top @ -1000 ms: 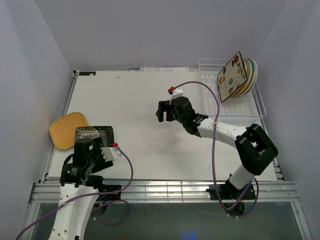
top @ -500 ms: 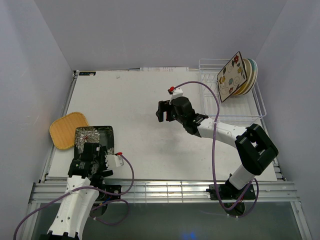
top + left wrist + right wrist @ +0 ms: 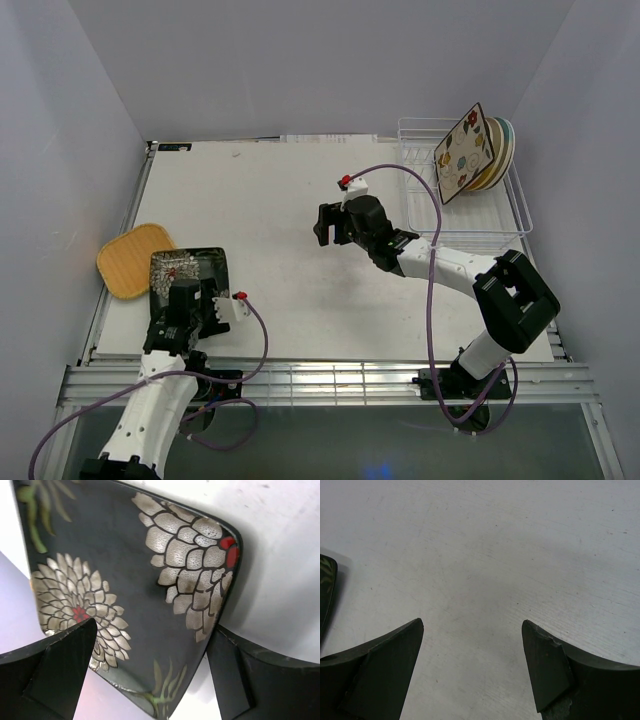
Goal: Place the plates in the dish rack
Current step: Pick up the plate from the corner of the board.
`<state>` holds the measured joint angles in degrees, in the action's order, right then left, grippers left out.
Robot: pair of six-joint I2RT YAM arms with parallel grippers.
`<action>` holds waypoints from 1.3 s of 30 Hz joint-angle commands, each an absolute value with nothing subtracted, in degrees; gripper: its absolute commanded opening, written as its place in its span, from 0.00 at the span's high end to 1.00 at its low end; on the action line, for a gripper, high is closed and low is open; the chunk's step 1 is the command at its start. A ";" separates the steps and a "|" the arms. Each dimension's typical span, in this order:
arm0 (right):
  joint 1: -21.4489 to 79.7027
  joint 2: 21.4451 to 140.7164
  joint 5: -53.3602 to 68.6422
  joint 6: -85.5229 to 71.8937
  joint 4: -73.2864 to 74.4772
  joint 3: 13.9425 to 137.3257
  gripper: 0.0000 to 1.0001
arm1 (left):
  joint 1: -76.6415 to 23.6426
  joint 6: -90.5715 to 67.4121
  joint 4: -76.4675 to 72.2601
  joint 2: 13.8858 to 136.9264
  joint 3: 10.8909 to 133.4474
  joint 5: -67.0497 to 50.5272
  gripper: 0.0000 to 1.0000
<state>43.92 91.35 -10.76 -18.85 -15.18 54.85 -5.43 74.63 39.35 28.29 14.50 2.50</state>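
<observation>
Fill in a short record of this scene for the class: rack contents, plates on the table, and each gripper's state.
Rack contents: flowered plate standing on edge in the dish rack, round plates behind it
On the table: black plate and yellow plate, next to each other near the left edge
Left gripper: open, jaws either side of the black plate
Right gripper: open, above bare table
Left to load: the two table plates

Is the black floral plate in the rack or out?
Out. The black floral plate lies on the table at the left; the dish rack stands far right.
</observation>
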 commanded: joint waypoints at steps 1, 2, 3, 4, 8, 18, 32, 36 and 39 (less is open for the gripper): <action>44.12 89.30 -11.43 -18.11 -17.67 54.84 0.15 | -5.45 76.29 32.53 27.16 12.22 0.09 0.02; 44.21 89.30 -11.43 -18.11 -17.75 54.76 0.15 | -5.45 76.64 32.00 26.90 11.43 0.09 0.02; 44.12 89.38 -11.43 -18.11 -17.75 54.76 0.15 | -5.45 76.64 31.21 26.72 10.99 0.09 0.02; 44.12 89.38 -11.43 -18.11 -17.75 54.84 0.15 | -5.45 76.99 30.07 26.11 10.38 0.09 0.07; 44.12 89.65 -11.16 -18.11 -17.75 55.11 0.15 | -5.45 78.22 27.51 25.40 7.74 0.26 0.14; 44.12 90.00 -11.07 -18.02 -17.67 55.46 0.15 | -5.45 79.01 26.89 22.85 5.98 -4.22 0.43; 44.12 90.35 -10.72 -18.02 -17.67 55.72 0.15 | -5.45 79.54 28.21 16.26 9.84 -6.76 1.00; 44.12 90.35 -10.72 -18.11 -17.67 55.72 0.15 | -5.45 78.31 28.74 16.26 13.44 -9.49 1.00; 44.12 90.35 -10.90 -18.19 -17.67 55.64 0.15 | -5.54 77.08 28.65 16.87 15.20 -11.68 1.00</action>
